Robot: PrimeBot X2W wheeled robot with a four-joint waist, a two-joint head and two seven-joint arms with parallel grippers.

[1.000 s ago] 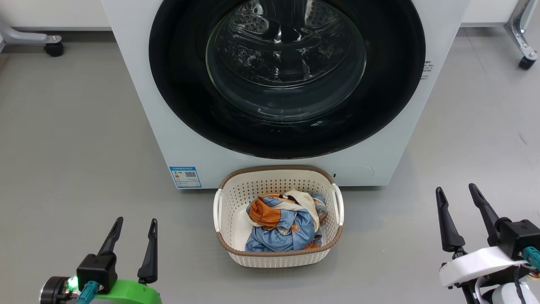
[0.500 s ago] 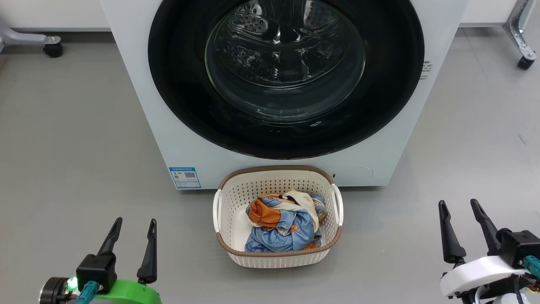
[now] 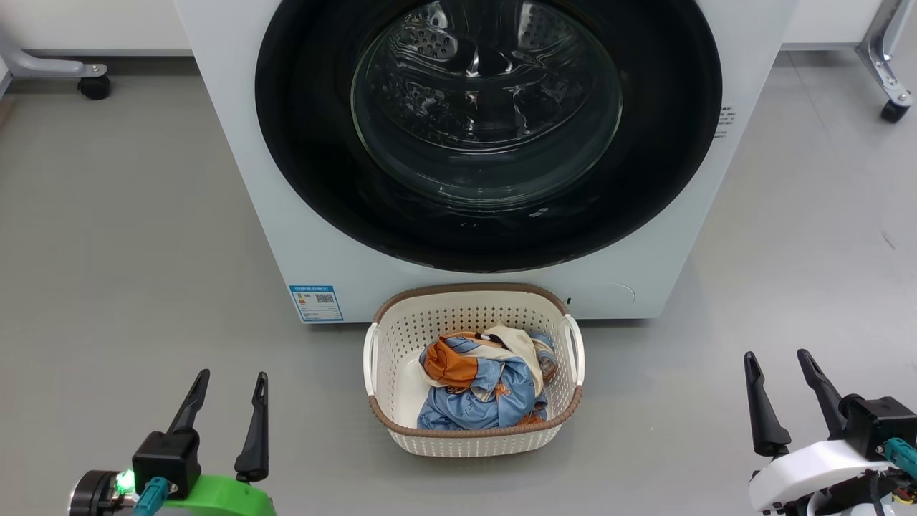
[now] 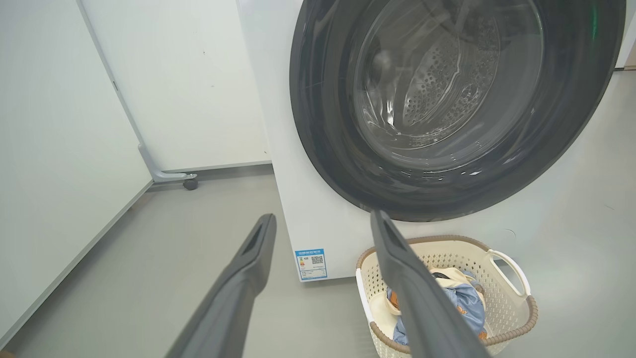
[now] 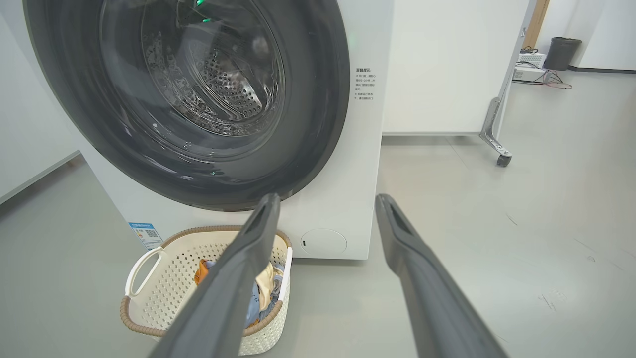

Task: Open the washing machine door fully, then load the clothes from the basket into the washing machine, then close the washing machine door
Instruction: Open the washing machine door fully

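Note:
The white washing machine (image 3: 229, 143) stands straight ahead, and its round black-rimmed door (image 3: 308, 179) is shut flat against the front, glass bowl at its centre. On the floor just before it sits the cream basket (image 3: 473, 437) with the blue, orange and cream clothes (image 3: 480, 383) bunched inside. At the lower left my left gripper (image 3: 233, 376) stands open and empty, well left of the basket. My right gripper (image 3: 777, 357) is open and empty at the lower right. The wrist views show the door (image 4: 323, 149) (image 5: 318, 124) and the basket (image 4: 526, 318) (image 5: 164, 283) beyond the spread fingers.
A blue-edged sticker (image 3: 316, 303) marks the washer's lower left front. Wheeled frame legs stand at the back left (image 3: 89, 79) and back right (image 3: 892, 104). White panels (image 4: 59, 124) run along the left. A dark bin (image 5: 561, 52) stands far right. Grey floor surrounds the basket.
My right gripper has dropped lower and nearer in the head view. The left gripper, basket and door have stayed put, apart from a slight camera shift.

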